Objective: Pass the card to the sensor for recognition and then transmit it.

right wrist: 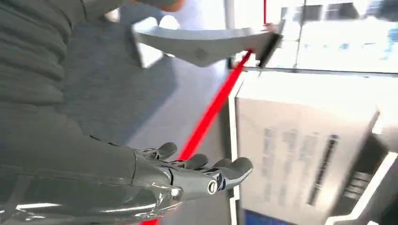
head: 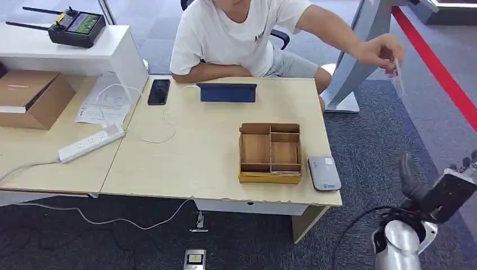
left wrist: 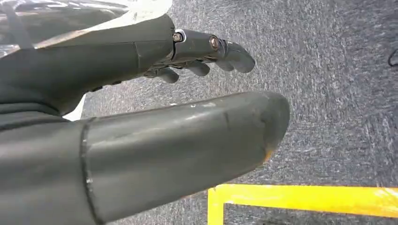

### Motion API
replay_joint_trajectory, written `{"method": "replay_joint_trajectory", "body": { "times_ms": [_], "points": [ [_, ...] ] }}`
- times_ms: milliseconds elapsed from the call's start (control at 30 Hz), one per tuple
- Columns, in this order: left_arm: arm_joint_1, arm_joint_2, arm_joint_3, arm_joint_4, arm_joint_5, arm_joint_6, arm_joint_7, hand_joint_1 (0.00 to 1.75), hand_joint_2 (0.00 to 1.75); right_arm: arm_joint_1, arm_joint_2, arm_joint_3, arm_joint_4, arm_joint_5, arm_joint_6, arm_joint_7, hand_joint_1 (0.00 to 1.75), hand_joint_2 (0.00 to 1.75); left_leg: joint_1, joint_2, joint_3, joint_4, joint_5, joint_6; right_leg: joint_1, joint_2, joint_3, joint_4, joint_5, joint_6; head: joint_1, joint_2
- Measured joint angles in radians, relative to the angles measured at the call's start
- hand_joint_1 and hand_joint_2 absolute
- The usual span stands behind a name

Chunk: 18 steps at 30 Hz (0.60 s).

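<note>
A person in a white T-shirt [head: 225, 34] sits behind the light wooden table [head: 185, 163] and stretches one arm out past the table's right side; the person's hand [head: 382, 53] pinches the card [head: 398, 79] in the air above the grey carpet, well apart from the table. The card is a thin, pale, almost see-through rectangle, hanging downward from the fingers; no print on it can be made out.

The sensor [head: 324, 172], a small flat grey-white unit with rounded corners, lies on the table's near right corner, just beside a wooden organiser tray [head: 270, 177] with several compartments. Farther back are a blue tablet [head: 227, 92] and a black phone [head: 158, 91], and a white power strip [head: 91, 143] lies on the adjoining desk.

The right hand [head: 439, 191] is raised at the lower right, below the card and not touching it; in the right wrist view its fingers [right wrist: 206, 164] are stretched out and apart, holding nothing. The left hand [left wrist: 155, 93] hangs above the carpet with its fingers [left wrist: 230, 51] extended and empty
</note>
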Motion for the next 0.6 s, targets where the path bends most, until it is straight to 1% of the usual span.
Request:
{"method": "replay_joint_trajectory", "body": {
  "times_ms": [133,267,400,500,533,600],
  "points": [
    [0.0,-0.003,0.0,0.001,-0.005,0.0,0.002,0.0,0.0,0.016,0.052,-0.007,-0.115,0.055,-0.001,-0.016,0.0,1.75,0.0,0.0,0.0,0.0,0.0,0.0,0.0,0.0,0.0,0.0,0.0,0.0,0.0,0.0],
    [0.0,-0.003,-0.001,0.001,-0.012,0.0,0.004,0.0,0.0,0.025,0.08,-0.015,-0.182,0.113,-0.001,-0.041,0.0,1.75,0.0,0.0,0.0,0.0,0.0,0.0,0.0,0.0,0.0,0.0,0.0,0.0,0.001,0.0],
    [-0.001,-0.005,-0.001,0.002,-0.026,0.0,0.004,0.0,0.0,0.04,0.112,-0.01,-0.229,0.244,-0.001,-0.064,0.0,1.75,0.0,0.0,0.0,0.0,0.0,0.0,0.0,0.0,0.0,0.0,0.0,0.0,0.0,0.0],
    [-0.001,-0.005,-0.002,0.002,-0.041,-0.002,0.0,0.0,0.0,0.046,0.129,-0.003,-0.246,0.354,-0.001,-0.069,0.0,1.75,0.001,0.0,0.0,0.0,0.0,0.0,0.001,0.0,0.0,0.0,0.0,0.0,0.001,0.0],
    [-0.001,-0.005,-0.003,0.002,-0.044,-0.003,-0.002,0.0,0.0,0.049,0.133,0.004,-0.248,0.4,-0.001,-0.066,0.0,1.75,0.001,0.0,0.0,0.0,0.0,0.0,0.001,0.0,0.0,0.0,0.0,0.0,0.001,0.0],
    [-0.001,-0.005,-0.003,0.002,-0.053,-0.004,-0.003,0.0,0.0,0.053,0.136,0.018,-0.247,0.543,-0.001,-0.014,0.0,1.75,0.001,0.0,0.0,0.0,0.0,0.0,0.001,0.0,0.0,0.0,0.0,0.0,0.0,0.0]
  ]
}}
